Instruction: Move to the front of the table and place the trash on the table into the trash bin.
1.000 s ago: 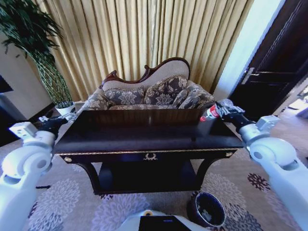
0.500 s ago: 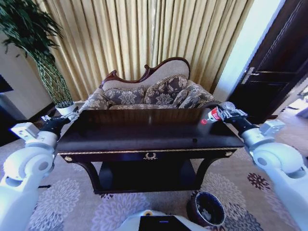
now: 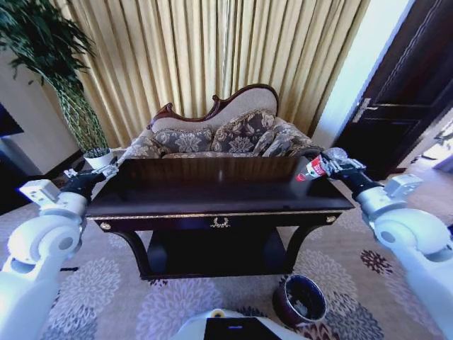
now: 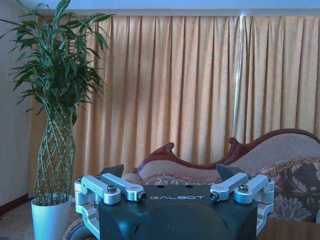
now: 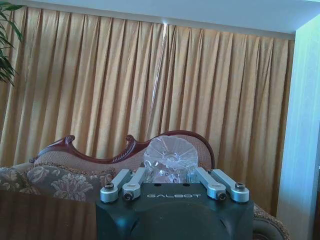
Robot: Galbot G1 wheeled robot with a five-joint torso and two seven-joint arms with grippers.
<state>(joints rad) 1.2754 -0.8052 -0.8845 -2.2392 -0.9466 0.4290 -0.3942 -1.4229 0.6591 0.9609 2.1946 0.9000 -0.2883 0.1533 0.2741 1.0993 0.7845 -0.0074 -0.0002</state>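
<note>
Room: gold pleated curtains (image 3: pixel 212 49) covered the back wall; one dark door (image 3: pixel 407 92) stood at the right.
Sofa: one carved, floral-cushioned sofa (image 3: pixel 219 134) sat behind the table, before the curtains.
Table: one dark glossy table (image 3: pixel 219 191) with gold trim and a gold drawer pull stood centred in the head view; top bare as far as visible.
Plant: one tall plant (image 3: pixel 67 85) in a white pot stood at the table's far left corner.
Trash bin: one round dark bin (image 3: pixel 301 301) sat on the patterned carpet near the table's front right leg; pale scraps showed inside, count not readable.
Right gripper: right gripper (image 3: pixel 327 166) hovered above the table's right end, pinching the bottle across its body.
Trash: one clear bottle (image 3: pixel 311 168), red label, red cap, lay sideways in that grip; its ribbed base (image 5: pixel 170 159) faced the right wrist camera.
Left gripper: left gripper (image 3: pixel 107 171) hung beyond the table's left end, fingers (image 4: pixel 113 170) spread, nothing between them.
</note>
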